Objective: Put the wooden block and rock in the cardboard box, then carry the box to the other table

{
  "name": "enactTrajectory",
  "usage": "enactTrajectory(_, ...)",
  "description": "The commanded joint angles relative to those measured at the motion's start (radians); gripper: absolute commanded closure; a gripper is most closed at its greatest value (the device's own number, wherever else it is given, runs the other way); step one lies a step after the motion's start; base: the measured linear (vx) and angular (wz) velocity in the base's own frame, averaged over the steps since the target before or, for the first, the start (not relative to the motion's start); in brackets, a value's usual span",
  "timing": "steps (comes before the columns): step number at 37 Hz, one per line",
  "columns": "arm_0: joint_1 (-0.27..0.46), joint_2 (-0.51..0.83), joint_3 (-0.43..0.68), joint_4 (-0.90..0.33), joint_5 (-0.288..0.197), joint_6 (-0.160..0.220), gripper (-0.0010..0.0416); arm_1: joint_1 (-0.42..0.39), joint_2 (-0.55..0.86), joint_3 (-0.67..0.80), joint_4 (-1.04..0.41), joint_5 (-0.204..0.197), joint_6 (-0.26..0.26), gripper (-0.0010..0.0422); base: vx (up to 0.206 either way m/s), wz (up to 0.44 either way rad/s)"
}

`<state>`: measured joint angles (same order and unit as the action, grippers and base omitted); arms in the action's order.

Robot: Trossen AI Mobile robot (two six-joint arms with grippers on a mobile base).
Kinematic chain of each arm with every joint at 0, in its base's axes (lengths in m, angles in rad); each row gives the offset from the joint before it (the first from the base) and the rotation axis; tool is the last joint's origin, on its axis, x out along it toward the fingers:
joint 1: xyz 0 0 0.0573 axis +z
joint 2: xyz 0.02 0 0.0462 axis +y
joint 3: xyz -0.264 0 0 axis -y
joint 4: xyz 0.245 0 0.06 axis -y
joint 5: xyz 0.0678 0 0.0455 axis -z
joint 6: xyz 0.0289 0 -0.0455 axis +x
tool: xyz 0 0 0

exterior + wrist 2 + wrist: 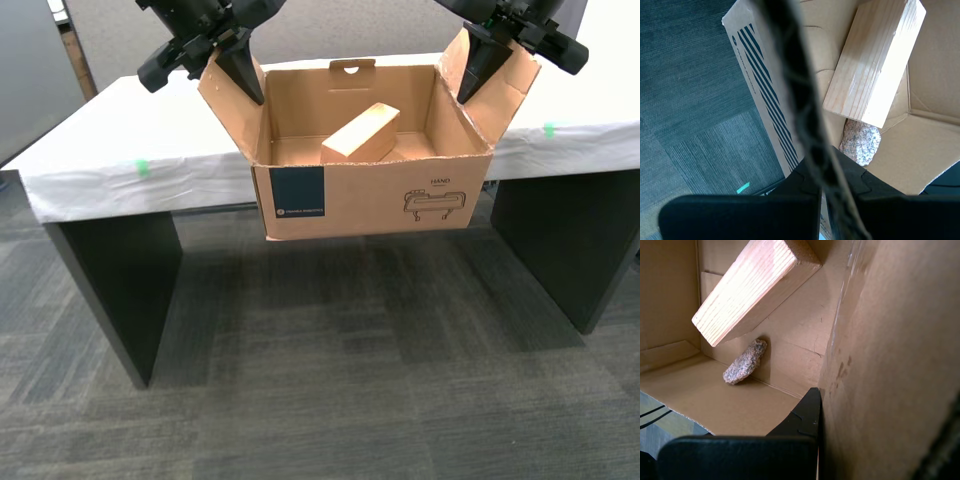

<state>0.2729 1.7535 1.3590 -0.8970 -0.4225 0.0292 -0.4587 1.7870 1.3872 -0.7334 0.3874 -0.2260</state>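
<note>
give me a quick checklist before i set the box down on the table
1. Wooden block in cardboard box: ok.
2. Rock in box, beside the block: ok.
3. My first gripper clamped on a side flap: ok.
4. My second gripper clamped on a side flap: ok.
5. Box over the table: not ok, front hangs over carpet.
6. Box bottom clear of the table edge: cannot tell.

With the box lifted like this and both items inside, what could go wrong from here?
1. The cardboard box hangs over the floor, held only by its side flaps; my first gripper and my second gripper each pinch thin cardboard, which may bend or slip.
2. The wooden block lies inside, beside the rock; a jolt may make it slide and shift the load.
3. The box's front sits below the tabletop of the table, so it may catch the edge.
</note>
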Motion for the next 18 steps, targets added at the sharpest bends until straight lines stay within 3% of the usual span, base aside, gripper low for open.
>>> enactTrajectory(1,0.001,-0.001,0.001,0.003,-0.015,-0.005,0.0406,-0.002,-0.002,0.002,0.006,0.022,0.016,0.0413,0.145,-0.082)
enactTrajectory(4,0.001,-0.001,0.001,0.007,-0.014,-0.005,0.0406,-0.002,-0.002,0.002,0.008,0.023,0.042,0.0413,0.145,-0.072)
enactTrajectory(18,0.000,-0.001,0.001,0.010,-0.014,-0.006,0.0406,0.002,-0.002,0.002,0.032,0.025,0.053,0.0413,0.150,-0.039)
